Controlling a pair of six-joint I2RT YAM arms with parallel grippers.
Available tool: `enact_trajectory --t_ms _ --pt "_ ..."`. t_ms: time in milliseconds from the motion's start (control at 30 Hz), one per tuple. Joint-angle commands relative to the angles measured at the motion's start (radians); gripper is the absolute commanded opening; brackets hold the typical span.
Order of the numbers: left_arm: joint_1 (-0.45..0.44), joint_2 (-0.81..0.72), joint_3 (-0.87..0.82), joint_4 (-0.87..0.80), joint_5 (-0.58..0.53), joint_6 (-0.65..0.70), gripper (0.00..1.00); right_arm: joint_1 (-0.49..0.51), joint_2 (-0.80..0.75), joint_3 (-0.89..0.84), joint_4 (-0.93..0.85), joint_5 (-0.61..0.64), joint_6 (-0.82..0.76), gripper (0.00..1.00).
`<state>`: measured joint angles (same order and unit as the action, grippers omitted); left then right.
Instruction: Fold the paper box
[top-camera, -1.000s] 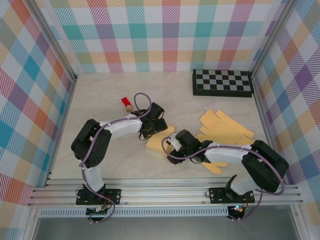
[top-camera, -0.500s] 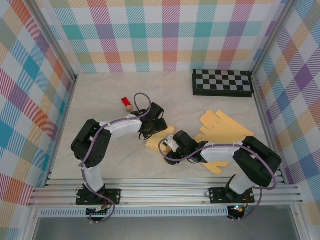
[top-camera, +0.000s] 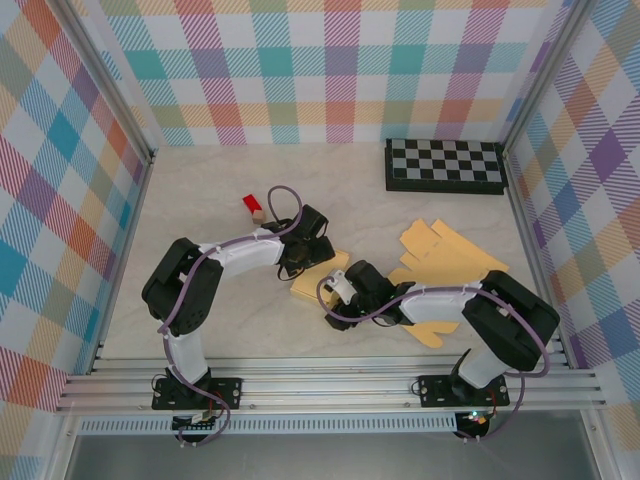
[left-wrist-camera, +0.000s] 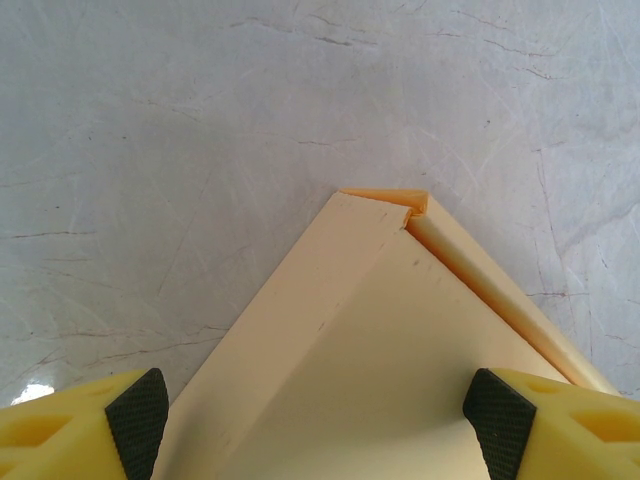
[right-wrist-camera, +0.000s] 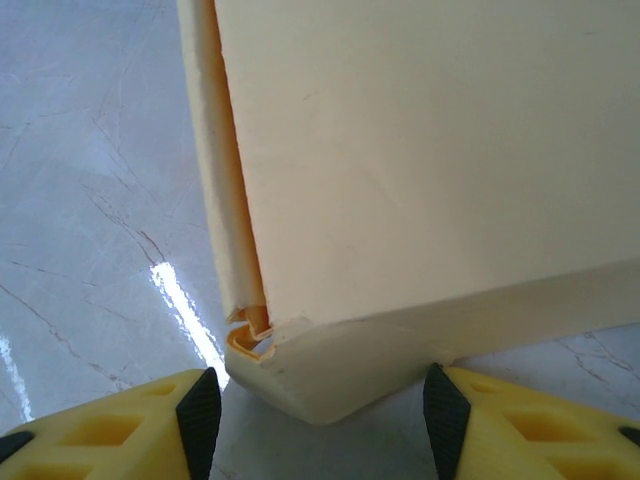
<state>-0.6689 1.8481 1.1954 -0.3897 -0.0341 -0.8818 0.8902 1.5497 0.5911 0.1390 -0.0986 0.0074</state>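
Observation:
The paper box (top-camera: 318, 277), pale yellow and folded into a shallow shape, lies on the table between my two grippers. My left gripper (top-camera: 300, 262) hovers over its far end. In the left wrist view the box (left-wrist-camera: 380, 340) spreads under the left gripper (left-wrist-camera: 316, 415), which is open, its black pads (left-wrist-camera: 135, 410) wide apart. My right gripper (top-camera: 340, 291) sits at the box's near right corner. In the right wrist view that crumpled corner (right-wrist-camera: 330, 380) points into the right gripper (right-wrist-camera: 320, 420), which is open, with a gap to each pad (right-wrist-camera: 440, 415).
Several flat yellow box blanks (top-camera: 450, 258) lie on the right, partly under my right arm. A small red block (top-camera: 252, 206) rests behind the left arm. A checkerboard (top-camera: 445, 166) stands at the back right. Plaid walls close in the table.
My right arm has shifted a little to the left, bringing its gripper closer to the box corner. The left arm and the box have stayed still.

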Motion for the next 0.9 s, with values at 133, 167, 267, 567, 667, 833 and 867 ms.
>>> enact_trajectory --t_ms 133,167,267,567,667,833,867 --pt "0.008 0.034 -0.049 -0.113 0.014 -0.003 0.81 -0.003 0.033 0.045 0.034 0.020 0.065 0.46" --pt "0.008 0.034 -0.051 -0.111 0.017 -0.003 0.81 -0.004 0.035 0.047 0.032 0.025 0.066 0.43" --pt "0.008 0.033 -0.057 -0.108 0.023 -0.005 0.81 -0.004 0.038 0.054 0.022 0.061 0.072 0.35" --pt "0.010 0.034 -0.063 -0.117 0.008 0.001 0.81 -0.010 0.001 0.051 -0.009 0.008 0.098 0.55" --pt "0.014 0.038 -0.060 -0.118 0.006 -0.003 0.81 -0.008 -0.034 0.033 -0.006 -0.021 0.127 0.62" --pt "0.015 0.040 -0.057 -0.113 0.011 -0.006 0.81 -0.009 -0.065 0.018 -0.020 0.059 0.134 0.68" --pt "0.015 0.041 -0.057 -0.113 0.013 -0.008 0.81 -0.010 -0.057 0.024 -0.025 0.064 0.127 0.67"
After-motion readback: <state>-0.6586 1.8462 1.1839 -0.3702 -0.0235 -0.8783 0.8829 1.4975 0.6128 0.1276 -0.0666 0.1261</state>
